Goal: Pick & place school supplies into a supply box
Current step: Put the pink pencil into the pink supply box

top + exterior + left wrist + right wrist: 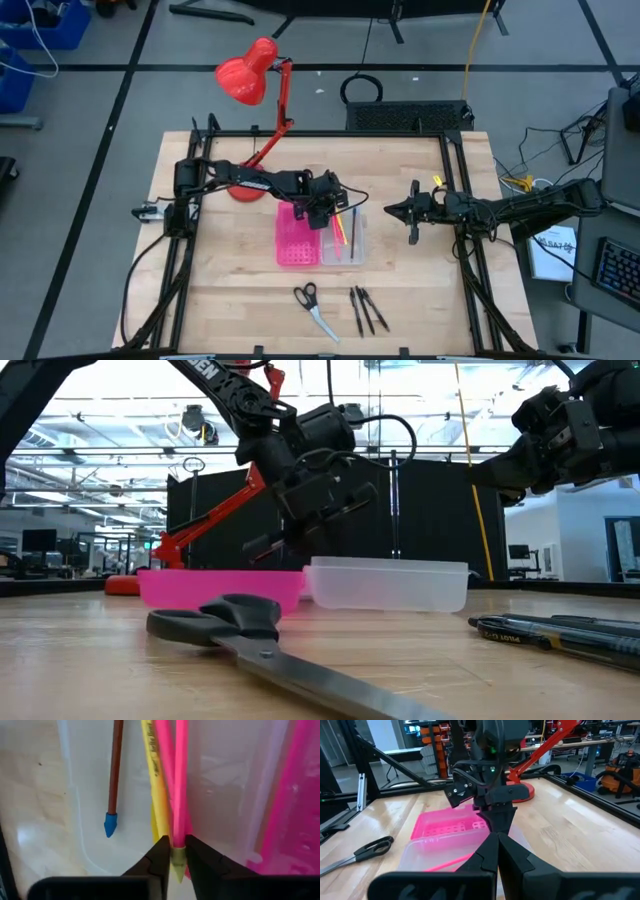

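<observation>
A red desk lamp [252,75] is standing at the back of the wooden worktop [230,290], leaning its shade out past the edge. A yellow cable [478,45] is lying on the grey floor [90,110] behind it.

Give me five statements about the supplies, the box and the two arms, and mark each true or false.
1. The scissors already lie inside the supply box. False: they lie on the table, near its front edge.
2. The left gripper is above the supply box. True.
3. Three dark pens lie on the table beside the scissors. True.
4. The clear half of the supply box holds nothing. False: a yellow pencil, pink pens and a brown pencil lie in it.
5. The right gripper grips a pen. False: its jaws are shut on nothing, to the right of the box.
</observation>
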{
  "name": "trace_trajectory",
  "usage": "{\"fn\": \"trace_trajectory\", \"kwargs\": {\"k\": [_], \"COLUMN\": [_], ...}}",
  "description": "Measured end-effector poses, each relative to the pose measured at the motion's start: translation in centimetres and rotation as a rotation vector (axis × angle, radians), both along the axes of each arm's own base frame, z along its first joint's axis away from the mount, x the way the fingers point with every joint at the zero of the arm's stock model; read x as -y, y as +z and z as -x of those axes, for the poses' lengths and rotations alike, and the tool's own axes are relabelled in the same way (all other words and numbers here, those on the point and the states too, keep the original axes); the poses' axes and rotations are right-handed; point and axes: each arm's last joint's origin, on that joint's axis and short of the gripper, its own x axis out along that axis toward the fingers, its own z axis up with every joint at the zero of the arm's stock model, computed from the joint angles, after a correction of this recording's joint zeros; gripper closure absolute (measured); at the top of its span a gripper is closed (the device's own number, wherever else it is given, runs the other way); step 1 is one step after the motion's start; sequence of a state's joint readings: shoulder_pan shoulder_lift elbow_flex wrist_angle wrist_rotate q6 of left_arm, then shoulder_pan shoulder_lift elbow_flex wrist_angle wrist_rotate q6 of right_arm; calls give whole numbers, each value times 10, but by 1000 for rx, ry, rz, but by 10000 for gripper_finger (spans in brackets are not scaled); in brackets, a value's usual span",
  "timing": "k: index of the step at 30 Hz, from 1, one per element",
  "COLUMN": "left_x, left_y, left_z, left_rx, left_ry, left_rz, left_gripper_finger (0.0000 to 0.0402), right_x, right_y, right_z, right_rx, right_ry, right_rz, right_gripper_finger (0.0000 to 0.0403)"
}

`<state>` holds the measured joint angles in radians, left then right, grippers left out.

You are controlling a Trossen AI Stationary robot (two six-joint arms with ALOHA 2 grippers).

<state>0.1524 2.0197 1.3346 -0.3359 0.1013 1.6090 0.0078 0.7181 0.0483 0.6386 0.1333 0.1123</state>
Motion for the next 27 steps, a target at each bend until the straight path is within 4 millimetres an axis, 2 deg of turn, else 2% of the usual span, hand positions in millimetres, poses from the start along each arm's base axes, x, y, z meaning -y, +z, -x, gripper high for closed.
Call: {"fn": "trace_trajectory", "kwargs": {"k": [6,10,19,27], "left_x": [6,10,20,36], "left_y": [0,2,14,35], "left_z": [-1,-5,0,16], "left_rx": [3,27,20,-44], "left_ry": [2,39,55,123], "left_rz": [-2,-87,-118,-40], "left_gripper_finger": [278,256,252,254], "right_x": [0,0,0,0], "right_y": [0,0,0,-1], "right_z": [0,0,0,0], "right_rx": [0,0,-1,-3], "right_ry": [0,3,3,4], "right_rz": [0,0,-30,-37], "right_gripper_finger": [403,403,403,403]}}
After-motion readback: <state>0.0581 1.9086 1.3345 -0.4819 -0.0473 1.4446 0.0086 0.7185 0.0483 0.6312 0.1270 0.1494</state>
